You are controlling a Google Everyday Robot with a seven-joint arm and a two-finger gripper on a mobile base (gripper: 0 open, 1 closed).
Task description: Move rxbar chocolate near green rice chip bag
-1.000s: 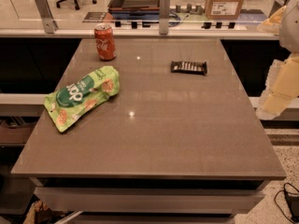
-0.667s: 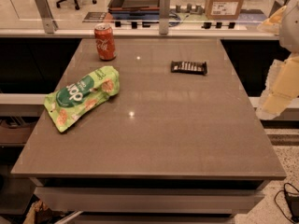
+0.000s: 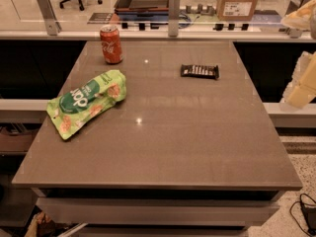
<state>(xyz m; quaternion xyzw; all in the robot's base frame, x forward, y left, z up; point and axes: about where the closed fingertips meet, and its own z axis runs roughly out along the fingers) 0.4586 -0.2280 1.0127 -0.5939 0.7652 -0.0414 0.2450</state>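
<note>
The rxbar chocolate [image 3: 199,71] is a small black bar with pale lettering. It lies flat on the brown table [image 3: 163,147], at the far right of centre. The green rice chip bag [image 3: 86,102] lies crinkled on the table's left side, slanted, with its dark green logo facing up. The two are well apart, with bare tabletop between them. My gripper [image 3: 302,85] shows only as pale parts at the right edge of the view. It is beyond the table's right side, to the right of the bar, and touches nothing.
A red soda can [image 3: 111,44] stands upright at the far left of the table, behind the bag. A glass rail with metal posts [image 3: 173,6] runs along the far edge. A cardboard box [image 3: 238,1] sits beyond it.
</note>
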